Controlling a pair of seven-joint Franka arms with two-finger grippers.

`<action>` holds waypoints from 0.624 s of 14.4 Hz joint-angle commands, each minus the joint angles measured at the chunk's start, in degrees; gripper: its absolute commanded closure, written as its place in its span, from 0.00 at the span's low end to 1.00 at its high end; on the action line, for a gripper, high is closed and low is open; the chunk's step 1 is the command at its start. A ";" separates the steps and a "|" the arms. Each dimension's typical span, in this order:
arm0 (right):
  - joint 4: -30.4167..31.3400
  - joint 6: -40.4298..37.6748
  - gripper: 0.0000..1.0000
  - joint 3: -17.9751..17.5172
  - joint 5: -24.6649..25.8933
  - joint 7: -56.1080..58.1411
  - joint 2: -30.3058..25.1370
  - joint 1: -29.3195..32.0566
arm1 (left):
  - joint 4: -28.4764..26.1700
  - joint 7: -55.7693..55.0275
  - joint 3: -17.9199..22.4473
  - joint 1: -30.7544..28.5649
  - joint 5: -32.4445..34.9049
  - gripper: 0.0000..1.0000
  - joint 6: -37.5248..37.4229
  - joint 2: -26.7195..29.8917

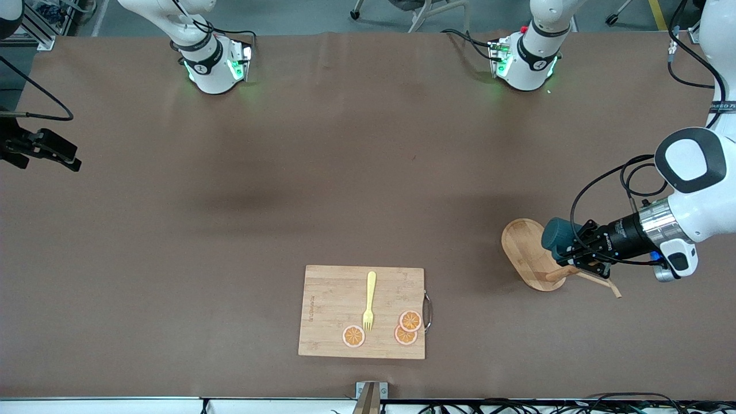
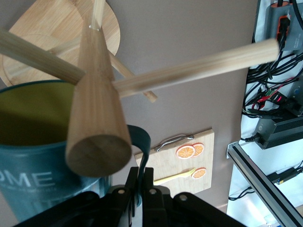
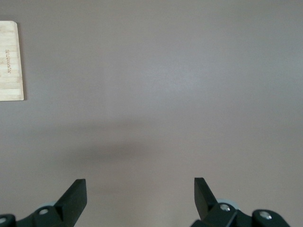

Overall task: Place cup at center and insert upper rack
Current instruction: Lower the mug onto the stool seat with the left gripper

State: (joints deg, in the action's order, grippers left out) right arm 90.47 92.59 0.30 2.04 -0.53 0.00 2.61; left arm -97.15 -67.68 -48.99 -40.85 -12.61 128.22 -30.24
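Front view: cutting board (image 1: 361, 312), flat bamboo with fork (image 1: 369, 301) and orange slices (image 1: 409, 328), lay by the table's camera-side edge; upper rack (image 1: 532, 253) stood toward the left arm's end.
Left wrist view: left gripper (image 2: 140, 182) pinched the glossy teal cup (image 2: 35, 172) by its handle, beside the rack's tapered post, starting to let go.
Right wrist view: right gripper (image 3: 140, 190) waited, jaws spread over bare matte table (image 3: 156, 90).

The desk (image 1: 230, 190) is covered by a plain brown surface. Toward the front camera, a rectangular bamboo cutting board (image 1: 333, 313) is laid flat on it, with a metal handle (image 1: 426, 310) at the edge facing the left arm's end. Toward the left arm's end of the desk, the upper rack (image 1: 526, 250) is stood on its oval bamboo base, slightly farther from the front camera than the board and well apart from it.
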 commanded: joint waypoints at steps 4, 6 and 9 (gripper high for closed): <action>1.38 0.83 0.00 0.23 -0.46 0.45 -1.41 0.29 | 0.99 -0.61 -0.23 0.15 5.75 0.00 1.77 0.36; 1.29 0.83 0.00 0.23 -0.46 0.45 -1.50 0.21 | 1.26 -0.70 -0.23 0.33 5.93 0.00 1.68 0.53; 1.20 0.92 0.00 0.05 -0.37 0.45 -1.50 -0.06 | 2.04 -0.96 -0.32 0.68 10.92 0.00 2.47 0.45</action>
State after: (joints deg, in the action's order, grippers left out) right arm 90.47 92.98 0.49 2.04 -0.53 0.00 2.61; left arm -95.74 -67.71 -49.29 -40.43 -5.03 130.28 -30.22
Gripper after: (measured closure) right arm 0.000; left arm 0.004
